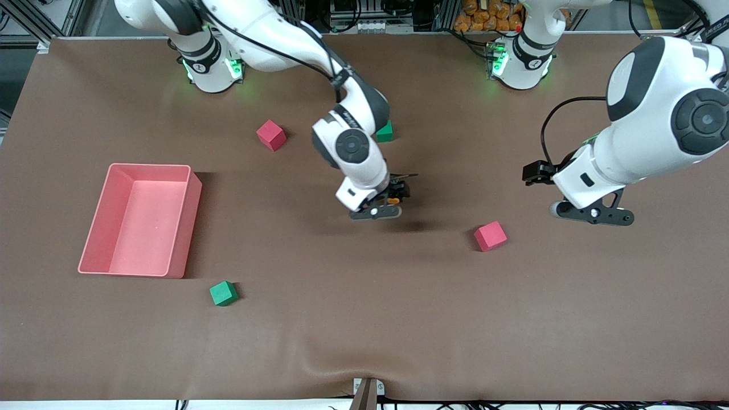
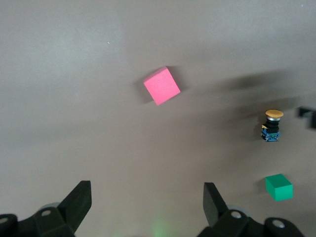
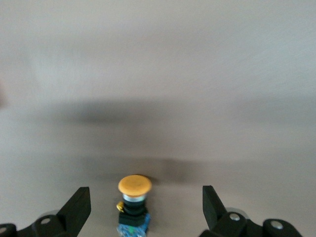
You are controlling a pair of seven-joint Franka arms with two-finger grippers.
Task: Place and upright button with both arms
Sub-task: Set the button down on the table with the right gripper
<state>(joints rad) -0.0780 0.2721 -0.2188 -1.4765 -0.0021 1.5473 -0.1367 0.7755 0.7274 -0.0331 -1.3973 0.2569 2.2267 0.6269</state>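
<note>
The right gripper (image 3: 143, 207) stands low over the matte brown table (image 1: 364, 341), its black fingers (image 3: 76, 207) spread wide and gripping nothing. Between them, untouched by either, lies the button (image 3: 134, 202): a round, smooth orange cap on a short black cylinder with a bluish end, cap sideways. The left gripper (image 2: 145, 207) hangs equally wide and empty, waiting over the table near a pink foam cube (image 2: 162, 86), well apart from the button.
</note>
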